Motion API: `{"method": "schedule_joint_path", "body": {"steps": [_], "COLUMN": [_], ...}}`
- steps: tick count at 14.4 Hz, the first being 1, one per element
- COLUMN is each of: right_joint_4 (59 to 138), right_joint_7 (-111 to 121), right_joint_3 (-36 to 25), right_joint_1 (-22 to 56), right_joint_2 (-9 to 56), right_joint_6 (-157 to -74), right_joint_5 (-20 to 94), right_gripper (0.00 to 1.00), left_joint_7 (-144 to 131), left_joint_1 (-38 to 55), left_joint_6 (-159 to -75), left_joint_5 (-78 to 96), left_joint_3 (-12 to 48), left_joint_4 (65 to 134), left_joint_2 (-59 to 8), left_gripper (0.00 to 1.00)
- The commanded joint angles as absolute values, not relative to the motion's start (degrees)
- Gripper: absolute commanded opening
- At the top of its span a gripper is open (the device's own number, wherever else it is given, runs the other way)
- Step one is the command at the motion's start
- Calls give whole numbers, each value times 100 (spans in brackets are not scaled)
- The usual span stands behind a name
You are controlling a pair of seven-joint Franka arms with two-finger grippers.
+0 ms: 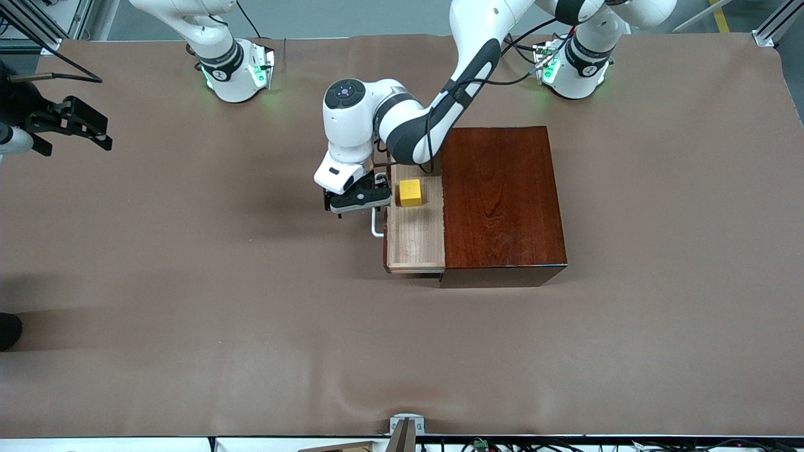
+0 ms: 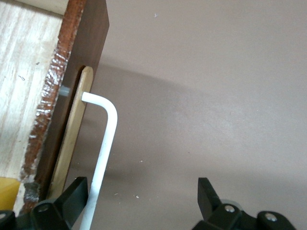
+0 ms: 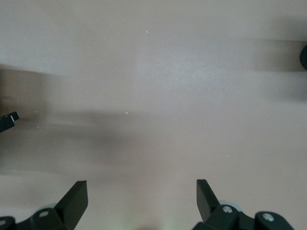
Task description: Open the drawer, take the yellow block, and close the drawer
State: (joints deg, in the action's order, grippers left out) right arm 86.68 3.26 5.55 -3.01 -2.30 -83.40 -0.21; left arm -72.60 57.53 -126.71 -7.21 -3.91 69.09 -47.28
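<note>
The drawer is pulled out of the dark reddish-brown box toward the right arm's end of the table. The yellow block lies in the drawer, on its pale wood floor at the end farther from the front camera. My left gripper is open and low at the drawer's front, beside the white handle. In the left wrist view the handle runs between the open fingers, close to one finger, and the gripper holds nothing. My right gripper waits open and empty over the right arm's end of the table.
The brown table cover lies flat around the box. A dark object sits at the table's edge at the right arm's end. A metal bracket stands at the edge nearest the front camera.
</note>
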Motion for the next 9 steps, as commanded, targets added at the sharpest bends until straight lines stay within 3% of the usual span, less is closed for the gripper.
{"method": "schedule_joint_path", "body": {"steps": [1, 5, 9], "right_joint_4": [8561, 8552, 8552], "right_joint_7": [395, 396, 396], "right_joint_3": [563, 563, 563], "right_joint_1": [-308, -308, -343], "right_joint_2": [-158, -149, 43], "right_joint_6": [-8332, -8350, -8402], "right_joint_5": [-35, -61, -97], "right_gripper": [100, 100, 100], "left_joint_7": [-7321, -7295, -6884], "left_joint_1": [5766, 5766, 5599], "left_joint_6": [-12631, -12560, -11666], "left_joint_5": [-721, -756, -747], "left_joint_3": [-404, -448, -509], "left_joint_4": [6803, 6803, 6838], "left_joint_2": [-4615, -4308, -3475], "left_gripper": [100, 100, 100]}}
